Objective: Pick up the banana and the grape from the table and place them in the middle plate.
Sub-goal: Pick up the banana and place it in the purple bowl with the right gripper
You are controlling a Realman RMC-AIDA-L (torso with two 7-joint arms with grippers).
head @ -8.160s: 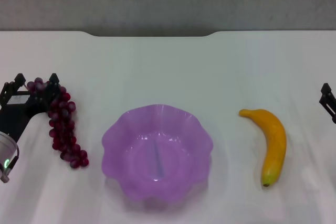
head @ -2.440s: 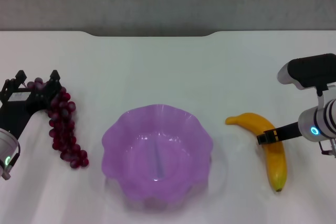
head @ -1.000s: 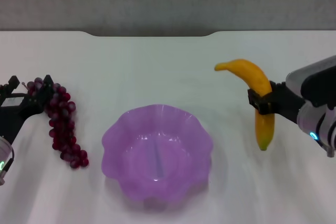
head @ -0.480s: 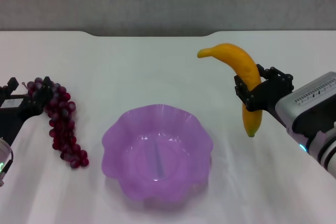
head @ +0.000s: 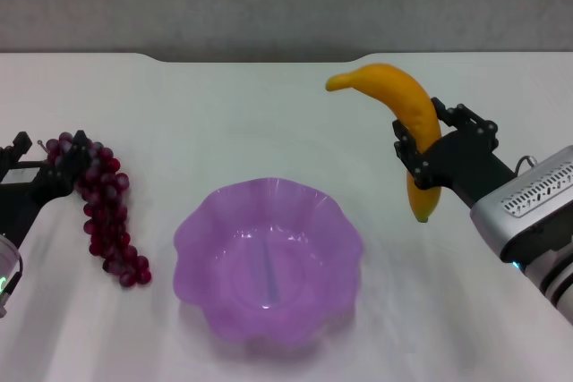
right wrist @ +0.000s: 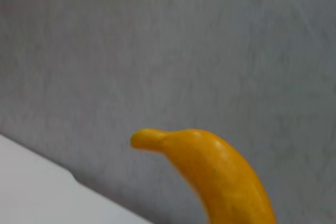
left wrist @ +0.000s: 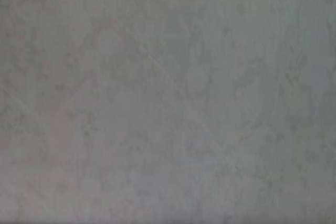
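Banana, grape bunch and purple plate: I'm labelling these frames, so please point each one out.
banana (head: 405,103): head view, upper curve above the right gripper (head: 428,157).
grape (head: 106,216): head view, middle of the bunch, on the table.
middle plate (head: 333,224): head view, right side of the scalloped rim.

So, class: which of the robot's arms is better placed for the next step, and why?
The right. Its end effector already holds the banana aloft, right of the middle plate. The left end effector sits by the grape.
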